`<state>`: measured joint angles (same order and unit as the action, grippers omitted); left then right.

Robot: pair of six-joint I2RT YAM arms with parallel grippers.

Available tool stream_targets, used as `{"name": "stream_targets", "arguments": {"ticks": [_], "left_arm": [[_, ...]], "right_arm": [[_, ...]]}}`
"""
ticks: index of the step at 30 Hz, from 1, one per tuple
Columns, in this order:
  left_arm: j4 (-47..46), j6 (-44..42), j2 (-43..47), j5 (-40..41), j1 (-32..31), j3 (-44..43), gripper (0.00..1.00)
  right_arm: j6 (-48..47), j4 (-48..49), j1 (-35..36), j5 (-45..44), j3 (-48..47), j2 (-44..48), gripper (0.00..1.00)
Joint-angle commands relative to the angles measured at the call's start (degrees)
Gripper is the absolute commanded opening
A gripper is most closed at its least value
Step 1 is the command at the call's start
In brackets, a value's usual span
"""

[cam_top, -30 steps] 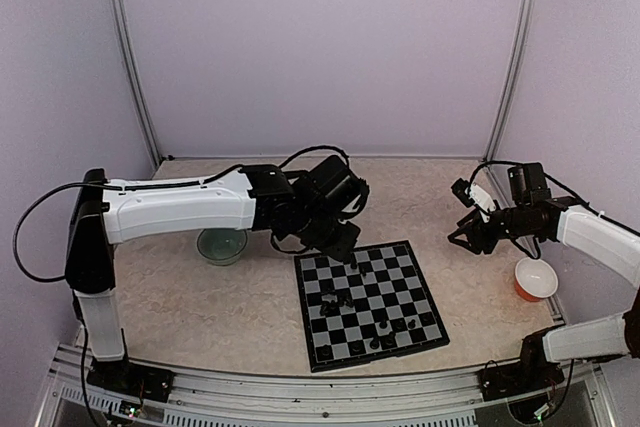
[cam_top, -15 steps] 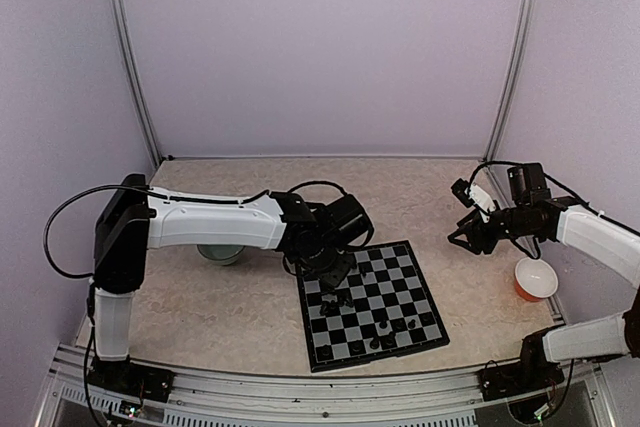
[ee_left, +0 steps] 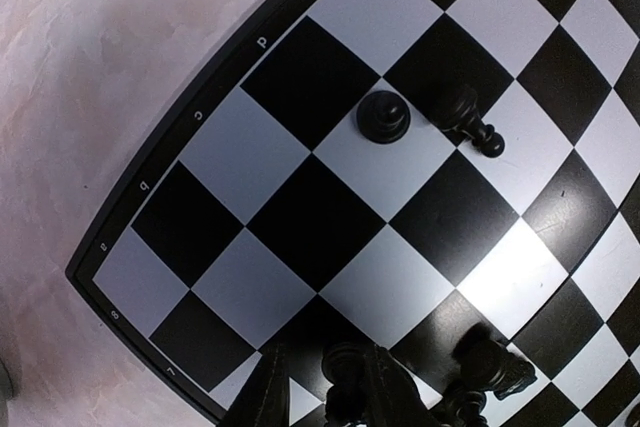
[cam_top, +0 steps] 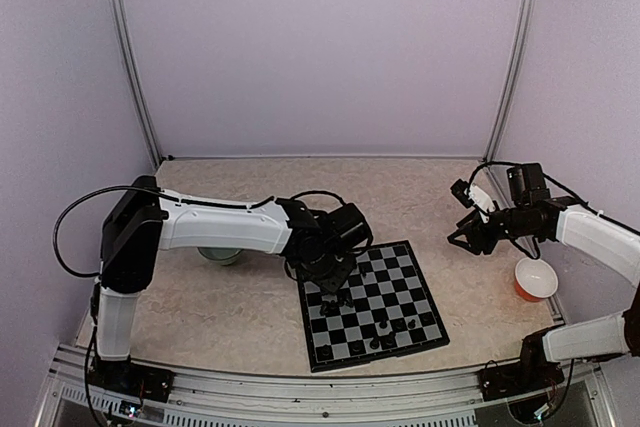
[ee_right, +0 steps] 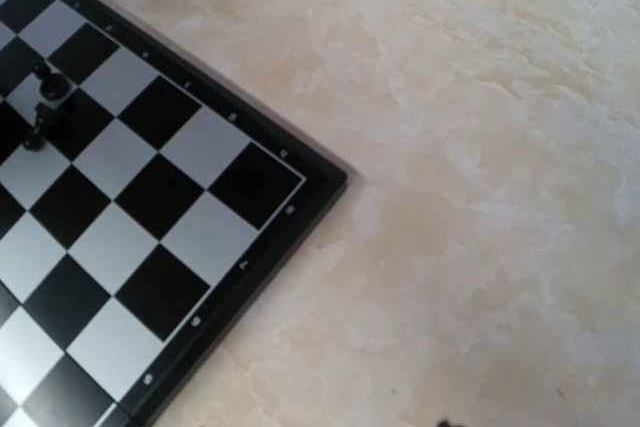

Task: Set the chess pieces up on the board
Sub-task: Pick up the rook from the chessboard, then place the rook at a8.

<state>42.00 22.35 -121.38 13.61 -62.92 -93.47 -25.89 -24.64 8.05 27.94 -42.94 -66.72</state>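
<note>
The board (cam_top: pixel 304 317) lies at the table's middle front, and several black chess pieces (cam_top: pixel 385 325) are scattered over its squares. My left gripper (cam_top: pixel 335 272) hangs low over the board's far left part. In the left wrist view the left gripper (ee_left: pixel 330 387) is closing on a black chess piece (ee_left: pixel 348 372) just above a dark square of the board (ee_left: pixel 170 147). A pawn (ee_left: pixel 383 117) and another piece (ee_left: pixel 470 117) stand further in. My right gripper (cam_top: pixel 466 237) hovers open and empty off the board's right side. Its wrist view shows a corner of the board (ee_right: pixel 190 237) and two pieces (ee_right: pixel 50 87).
A pale green bowl (cam_top: pixel 222 252) sits left of the board, partly hidden behind my left arm. An orange bowl with a white inside (cam_top: pixel 535 279) stands at the right, close to my right arm. Purple walls close in the table on three sides.
My left arm has come down, and slightly toward me, over the board's far left part. The right arm has not moved.
</note>
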Motion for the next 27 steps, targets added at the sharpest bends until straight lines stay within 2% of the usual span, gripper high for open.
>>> {"name": "stream_targets", "arguments": {"ticks": [1, 6, 14, 21, 27], "left_arm": [[0.9, 0.3, -1.3, -1.2, 0.5, 0.5, 0.25], [1.5, 0.2, -0.6, 0.7, 0.1, -0.3, 0.14], [2.3, -2.3, 1.3, 6.4, -3.9, -10.0, 0.08], [1.5, -6.7, -2.9, 3.3, -11.1, -22.0, 0.08], [1.5, -8.7, -8.3, -3.4, -14.7, -28.5, 0.08]], "right_arm": [[-0.4, -1.1, -0.5, 0.8, -0.2, -0.5, 0.49], [-0.4, -1.2, -0.5, 0.8, -0.2, -0.5, 0.49], [-0.4, -1.1, -0.5, 0.6, -0.3, -0.5, 0.49], [-0.1, -0.8, -0.5, -0.2, -0.2, -0.2, 0.49], [1.4, 0.6, -0.5, -6.0, -0.1, -0.6, 0.48]]}}
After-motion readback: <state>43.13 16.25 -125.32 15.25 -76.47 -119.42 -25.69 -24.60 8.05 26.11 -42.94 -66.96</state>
